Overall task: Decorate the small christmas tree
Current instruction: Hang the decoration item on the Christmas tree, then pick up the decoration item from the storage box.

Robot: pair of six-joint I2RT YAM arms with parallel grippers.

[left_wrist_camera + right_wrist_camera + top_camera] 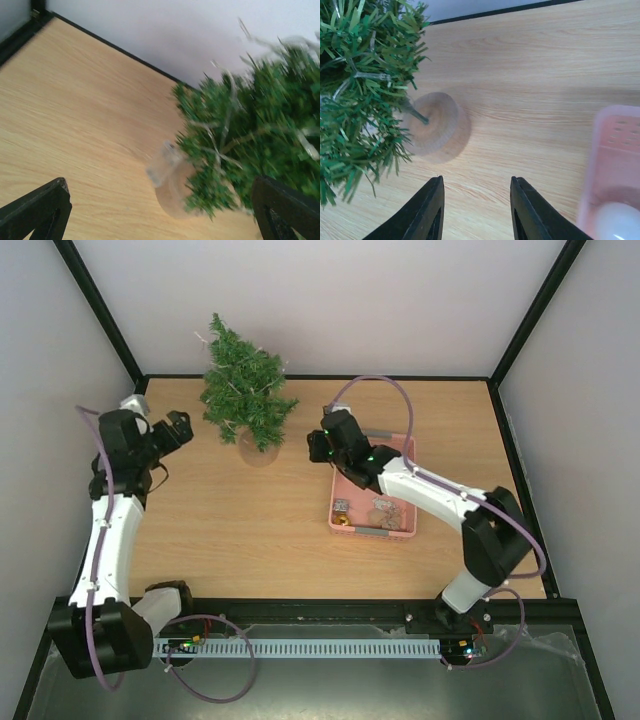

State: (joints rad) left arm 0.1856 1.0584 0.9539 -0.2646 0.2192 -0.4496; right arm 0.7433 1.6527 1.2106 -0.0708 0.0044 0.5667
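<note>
The small christmas tree (244, 385) stands upright at the back left of the table on its clear round base (257, 449), with thin silvery strands among its dark green branches. My left gripper (182, 430) hovers just left of the tree, wide open; in the left wrist view the tree (250, 135) and base (172, 187) lie ahead of the empty left gripper (160, 220). My right gripper (318, 446) sits to the right of the base, open and empty. The right wrist view shows the tree (355, 85) and base (435, 127) beyond the right gripper (476, 181).
A pink plastic basket (334, 490) lies right of centre under my right arm, holding several small ornaments (385, 512). Its corner (615, 160) shows at the right of the right wrist view, with a pale round thing (620, 225) inside. Black frame posts edge the table.
</note>
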